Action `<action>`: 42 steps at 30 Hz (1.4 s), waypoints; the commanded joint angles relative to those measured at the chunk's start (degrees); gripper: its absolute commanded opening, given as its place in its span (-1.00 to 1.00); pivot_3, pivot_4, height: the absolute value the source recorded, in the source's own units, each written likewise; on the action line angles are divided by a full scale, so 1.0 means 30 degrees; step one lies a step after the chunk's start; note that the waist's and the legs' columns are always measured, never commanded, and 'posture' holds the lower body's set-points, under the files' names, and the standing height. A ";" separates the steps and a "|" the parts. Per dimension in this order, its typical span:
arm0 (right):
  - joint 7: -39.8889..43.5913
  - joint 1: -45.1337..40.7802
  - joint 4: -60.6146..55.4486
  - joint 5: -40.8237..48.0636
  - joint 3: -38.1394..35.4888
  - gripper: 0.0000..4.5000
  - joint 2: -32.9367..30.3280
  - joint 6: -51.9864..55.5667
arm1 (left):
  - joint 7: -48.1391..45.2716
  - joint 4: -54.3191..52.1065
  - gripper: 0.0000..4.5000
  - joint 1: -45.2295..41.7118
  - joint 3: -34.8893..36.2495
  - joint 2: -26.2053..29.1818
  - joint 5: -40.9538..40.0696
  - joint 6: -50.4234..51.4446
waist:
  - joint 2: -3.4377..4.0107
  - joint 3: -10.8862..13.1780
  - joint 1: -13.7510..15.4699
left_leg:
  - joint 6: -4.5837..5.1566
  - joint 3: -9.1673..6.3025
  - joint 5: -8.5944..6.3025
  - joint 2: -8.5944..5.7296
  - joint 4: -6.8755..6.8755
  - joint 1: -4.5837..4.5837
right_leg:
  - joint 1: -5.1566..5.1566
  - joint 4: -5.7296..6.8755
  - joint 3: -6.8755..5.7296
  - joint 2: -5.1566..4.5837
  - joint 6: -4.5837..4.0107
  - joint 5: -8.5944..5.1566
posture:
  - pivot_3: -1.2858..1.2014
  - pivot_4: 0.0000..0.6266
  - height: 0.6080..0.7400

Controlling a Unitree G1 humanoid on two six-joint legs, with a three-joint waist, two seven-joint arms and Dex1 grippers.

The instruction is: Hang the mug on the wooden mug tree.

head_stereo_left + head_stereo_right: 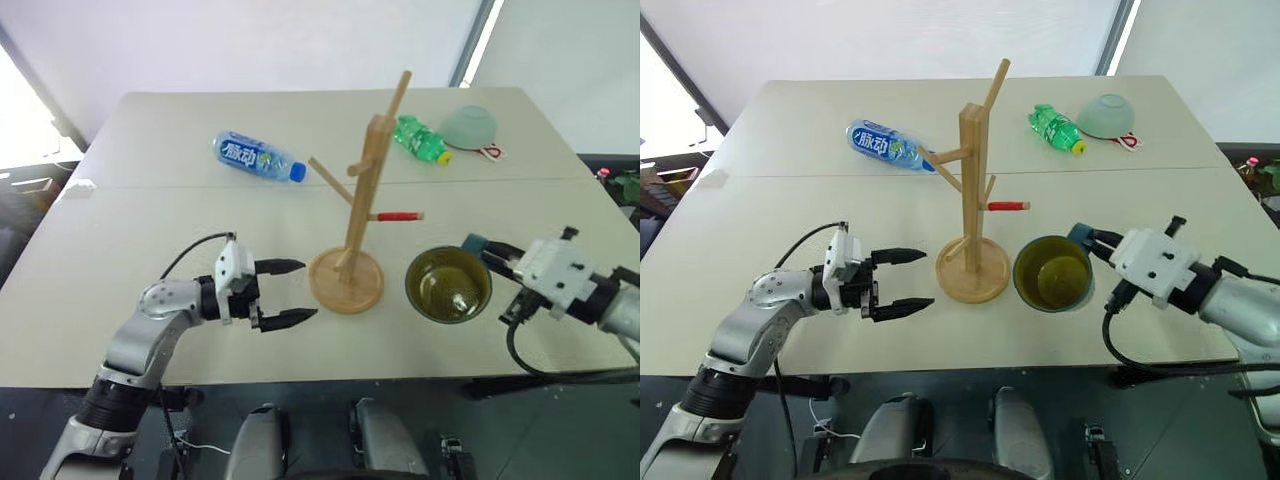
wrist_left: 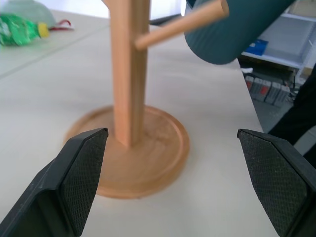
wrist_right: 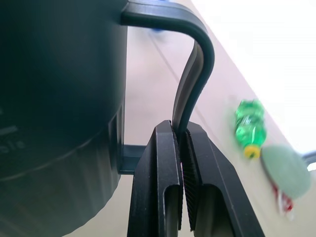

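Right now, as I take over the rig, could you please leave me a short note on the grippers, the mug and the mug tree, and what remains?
Right gripper: shut on the mug by its handle, mug held just right of the stand with its mouth tipped toward the head camera.
Left gripper: open, holding nothing, hovering beside the round base on the left.
Wooden mug tree: upright mid-table, all pegs bare, including the red-tipped peg.
Done: mug picked up and brought next to the tree.
Left: slip the handle over a peg, open the right gripper, pull back.
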 commanded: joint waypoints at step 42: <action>0.1626 -0.9785 0.0688 -0.1219 0.5357 0.46 -0.0695 0.3791 | 0.1013 -0.3538 1.00 -0.1846 0.3137 0.1486 -0.4389 0.3844 | -0.0032 0.0038 -0.0011 | 0.0000 -0.0005 0.0001 0.0005 -0.0004 0.0002 | -0.0008 0.0013 -0.0008 -0.0004 0.0000 0.0001 | 0.03 -0.52 1.00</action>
